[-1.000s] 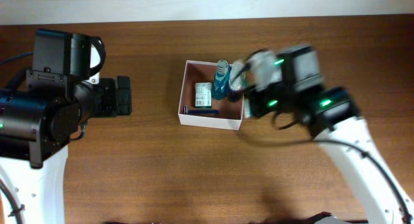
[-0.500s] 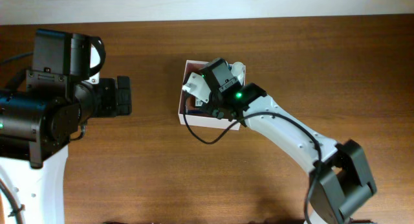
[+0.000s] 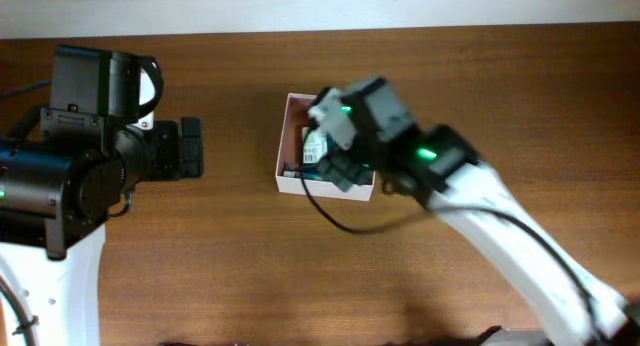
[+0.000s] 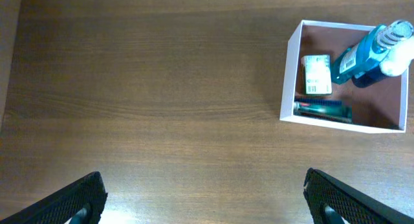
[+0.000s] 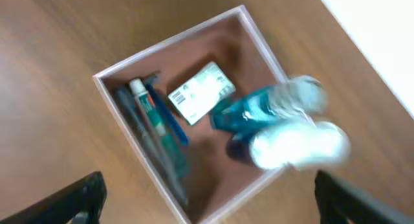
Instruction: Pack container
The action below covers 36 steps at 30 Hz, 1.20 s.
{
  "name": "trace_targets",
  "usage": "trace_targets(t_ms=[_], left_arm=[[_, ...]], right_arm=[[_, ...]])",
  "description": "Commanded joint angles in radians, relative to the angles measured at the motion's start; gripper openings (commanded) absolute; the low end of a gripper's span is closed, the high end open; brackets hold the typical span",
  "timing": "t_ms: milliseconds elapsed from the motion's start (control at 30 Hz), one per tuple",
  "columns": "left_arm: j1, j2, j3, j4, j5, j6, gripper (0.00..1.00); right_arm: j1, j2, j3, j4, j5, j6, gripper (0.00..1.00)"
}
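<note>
The container (image 3: 300, 182) is placed on the brown bench (image 3: 230, 266), towards its far side and about in the middle. It is a square open box with thin white walls and a pinkish-brown inside.

In the left wrist view, a green-and-white carton (image 4: 317, 74) is seen lying flat inside the container (image 4: 292, 75). A blue bottle (image 4: 359, 54) with a white cap is beside the carton, and a dark green tube (image 4: 320, 108) is laid along the near wall.

The left hand (image 4: 202, 185) is released, with its fingers spread wide over bare bench and nothing held between them. It is kept well apart from the container, to its left.

The right hand (image 5: 208, 179) is held above the container (image 5: 210, 156). It is also released and nothing is grasped. The right wrist view is blurred, so small details of the bottle (image 5: 255, 112) cannot be told.
</note>
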Motion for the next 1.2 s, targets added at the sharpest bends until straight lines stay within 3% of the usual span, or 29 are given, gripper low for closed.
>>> trace_targets(t_ms=[0,133,300,800,867,1000,1167], left_arm=[[0.004,-0.016,-0.002,0.0,-0.01,0.013,0.99],[0.004,-0.016,-0.002,0.0,-0.01,0.013,0.99],[0.004,-0.016,-0.002,0.0,-0.01,0.013,0.99],[0.004,-0.016,-0.002,0.0,-0.01,0.013,0.99],[0.004,-0.016,-0.002,0.0,-0.01,0.013,0.99],[0.004,-0.016,-0.002,0.0,-0.01,0.013,0.99],[0.004,-0.016,-0.002,0.0,-0.01,0.013,0.99]], right_arm=[[0.005,-0.191,0.062,-0.111,0.008,0.14,0.99],[0.005,-0.324,0.063,-0.203,0.008,0.269,0.99],[0.004,-0.452,0.063,-0.348,-0.055,0.301,0.99],[0.003,-0.823,0.062,-0.357,0.31,0.303,0.99],[0.003,-0.845,0.059,-0.392,0.354,0.341,0.98],[0.003,-0.874,0.025,-0.507,0.484,0.566,0.99],[-0.056,-0.926,-0.122,-0.464,0.502,0.579,0.99]])
